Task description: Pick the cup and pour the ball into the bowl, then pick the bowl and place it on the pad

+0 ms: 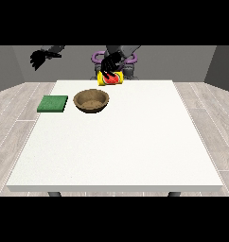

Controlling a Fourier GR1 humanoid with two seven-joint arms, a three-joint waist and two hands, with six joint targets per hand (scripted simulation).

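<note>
A yellow cup [113, 79] is at the table's far edge, tipped on its side, with a red print showing on its wall. The hand at the view's right [110, 63] is on top of the cup with its fingers curled round it. The brown bowl [91, 100] stands upright on the table, in front of the cup and a little left of it. A green pad [53, 103] lies flat to the bowl's left. The hand at the view's left [39, 57] hangs in the air beyond the table's far left corner, fingers relaxed and holding nothing.
The white table [135, 142] stretches wide towards the camera. The robot's torso, with purple parts [96, 57], stands just behind the cup. Grey wood floor surrounds the table.
</note>
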